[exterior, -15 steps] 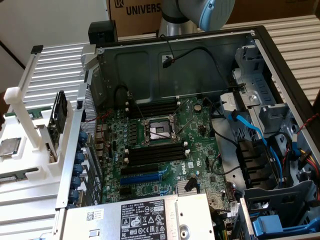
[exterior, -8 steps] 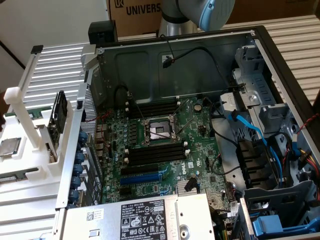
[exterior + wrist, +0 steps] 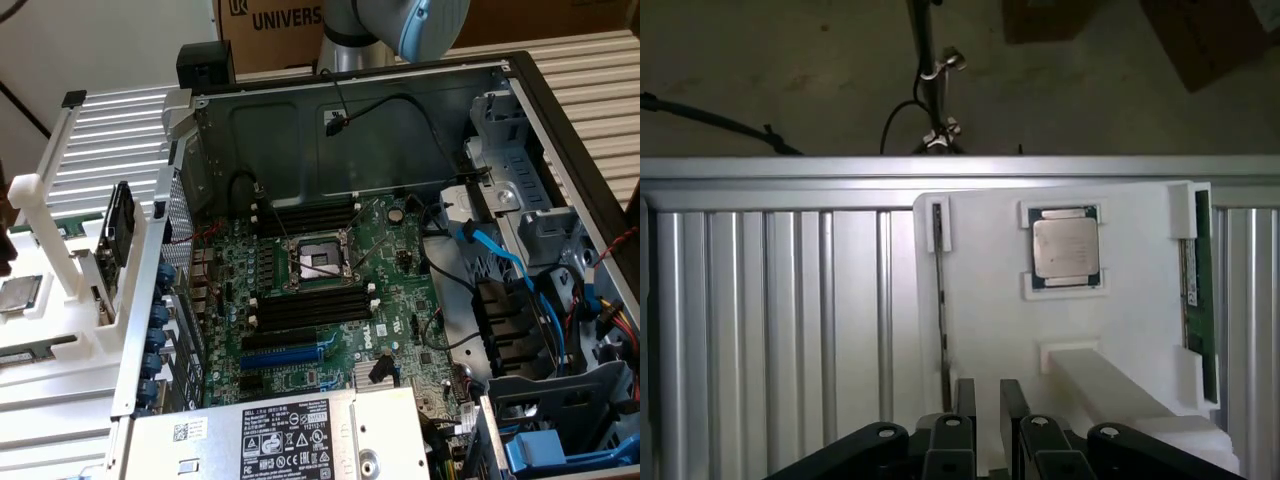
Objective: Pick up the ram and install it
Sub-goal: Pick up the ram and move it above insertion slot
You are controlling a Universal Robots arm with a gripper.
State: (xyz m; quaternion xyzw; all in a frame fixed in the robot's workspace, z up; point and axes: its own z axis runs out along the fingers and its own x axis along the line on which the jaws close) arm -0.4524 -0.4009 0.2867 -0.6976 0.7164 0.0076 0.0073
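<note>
The exterior view gives me the open computer case [image 3: 270,130] with its motherboard [image 3: 385,300]. On it are the bare processor socket [image 3: 315,262], flanked by black memory slots [image 3: 308,312], and a blue slot [image 3: 285,352] beside the nearer set. My arm [image 3: 400,25] shows there as a grey-and-blue joint at the top edge, above the case's back wall.

The wrist view gives me something else: a white holder [image 3: 990,260] lying on a ribbed metal surface [image 3: 770,320], seen from straight above. My gripper [image 3: 988,388] hangs over the holder's edge, pointing down at it. The fingers [image 3: 966,400] stand apart with a narrow gap and white plastic showing between them; they hold nothing and touch nothing.

The ram [image 3: 1206,300], green with a small white label, sits on edge in brackets along one side of the holder. A processor [image 3: 1065,247] lies between it and a thin dark strip [image 3: 941,300], the thing nearest my fingers.
</note>
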